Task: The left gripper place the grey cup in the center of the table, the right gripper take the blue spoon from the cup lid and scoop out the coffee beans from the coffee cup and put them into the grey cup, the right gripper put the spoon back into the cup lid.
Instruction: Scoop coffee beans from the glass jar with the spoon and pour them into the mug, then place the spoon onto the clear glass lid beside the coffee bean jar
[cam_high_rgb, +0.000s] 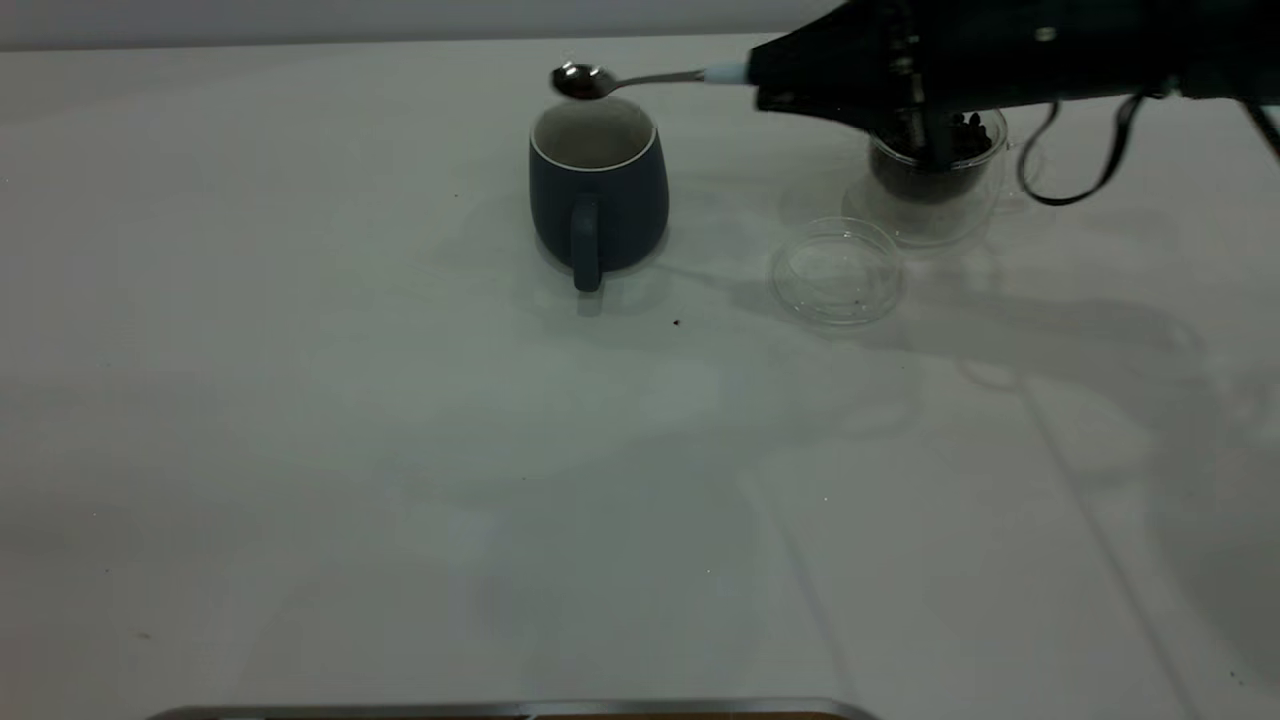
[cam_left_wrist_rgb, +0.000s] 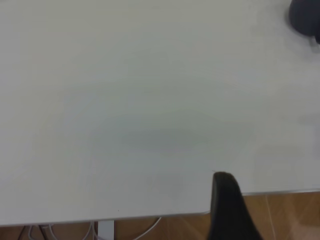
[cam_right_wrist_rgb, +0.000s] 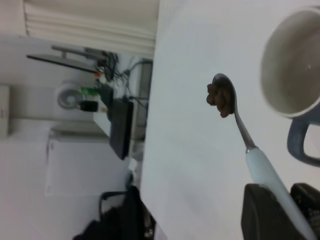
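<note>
The grey cup (cam_high_rgb: 598, 190) stands upright mid-table, handle toward the front; it also shows in the right wrist view (cam_right_wrist_rgb: 295, 60) and at the edge of the left wrist view (cam_left_wrist_rgb: 305, 17). My right gripper (cam_high_rgb: 770, 75) is shut on the blue spoon (cam_high_rgb: 640, 79) by its pale handle (cam_right_wrist_rgb: 265, 167). The spoon's bowl holds a few coffee beans (cam_right_wrist_rgb: 220, 100) and hovers just above the cup's far rim. The coffee cup (cam_high_rgb: 940, 170) with beans (cam_high_rgb: 965, 130) sits behind the gripper, partly hidden. The empty cup lid (cam_high_rgb: 838, 270) lies in front of it. My left gripper (cam_left_wrist_rgb: 227, 200) is parked at the table's edge.
The white table (cam_high_rgb: 400, 450) stretches wide to the left and front. A small dark speck (cam_high_rgb: 677, 322) lies between the grey cup and the lid. The right arm's black cable (cam_high_rgb: 1080, 170) hangs beside the coffee cup. The table's front edge (cam_high_rgb: 500, 708) shows at the bottom.
</note>
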